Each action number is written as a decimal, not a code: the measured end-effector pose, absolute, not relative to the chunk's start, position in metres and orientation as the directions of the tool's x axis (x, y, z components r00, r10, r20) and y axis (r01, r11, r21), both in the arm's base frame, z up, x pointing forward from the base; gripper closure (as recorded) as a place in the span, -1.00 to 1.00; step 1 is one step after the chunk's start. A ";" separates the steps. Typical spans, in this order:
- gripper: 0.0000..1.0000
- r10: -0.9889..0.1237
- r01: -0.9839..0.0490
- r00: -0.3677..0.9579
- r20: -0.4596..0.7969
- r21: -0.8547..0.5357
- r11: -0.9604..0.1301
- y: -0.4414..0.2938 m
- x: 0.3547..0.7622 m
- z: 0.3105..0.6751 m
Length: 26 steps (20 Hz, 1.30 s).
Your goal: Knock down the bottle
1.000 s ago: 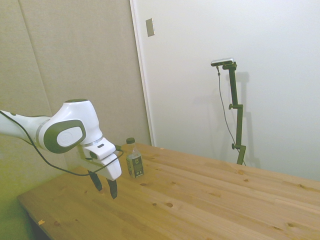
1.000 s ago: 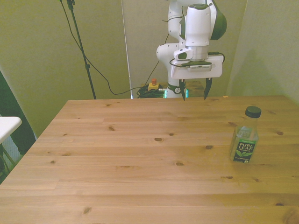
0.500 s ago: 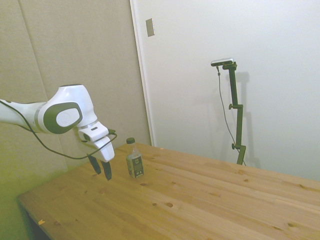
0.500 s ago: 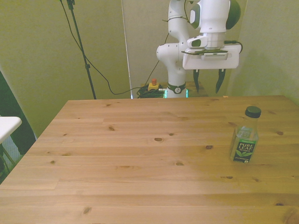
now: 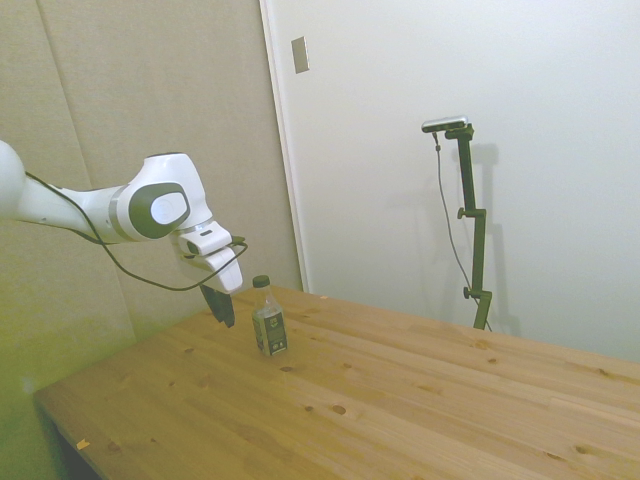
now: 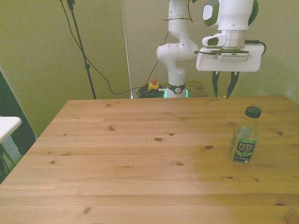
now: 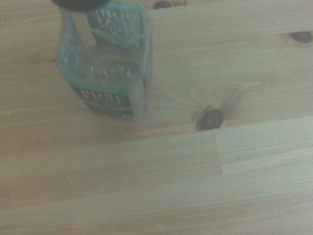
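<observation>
One small clear plastic bottle [image 6: 244, 135] with a dark cap and a dark green label with white lettering stands upright on a light wooden plank table [image 6: 140, 158]. It sits toward the front view's right side of the tabletop, a little way in from the far edge.

Above the table's far edge hangs the white robot arm's two-finger gripper [image 6: 223, 91], its dark fingers [image 6: 215, 85] pointing down and slightly apart, released, with nothing between them. The gripper hovers clear of the wood, behind the bottle and a little toward the front view's left of it, not touching it.

From the side, the gripper [image 5: 222, 307] sits just beside the bottle [image 5: 268, 317], with a narrow gap between the fingers and the bottle's shoulder.

The close wrist camera, slightly blurred, looks down on the bottle [image 7: 105, 61] from above, showing its transparent body and green label. A dark round knot [image 7: 211, 119] marks the wood near its base.
</observation>
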<state>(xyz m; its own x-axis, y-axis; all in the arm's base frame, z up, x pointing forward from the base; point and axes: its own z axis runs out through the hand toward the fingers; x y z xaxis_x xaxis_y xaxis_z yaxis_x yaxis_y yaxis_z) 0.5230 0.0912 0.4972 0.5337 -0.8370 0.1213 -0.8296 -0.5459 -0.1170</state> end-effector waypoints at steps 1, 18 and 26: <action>1.00 -0.841 -0.833 0.527 0.122 -0.120 -0.540 0.094 0.531 0.497; 1.00 -0.876 -0.866 0.460 0.141 -0.146 -0.478 0.131 0.617 0.500; 1.00 -0.906 -0.899 0.393 0.158 -0.142 -0.415 0.109 0.680 0.486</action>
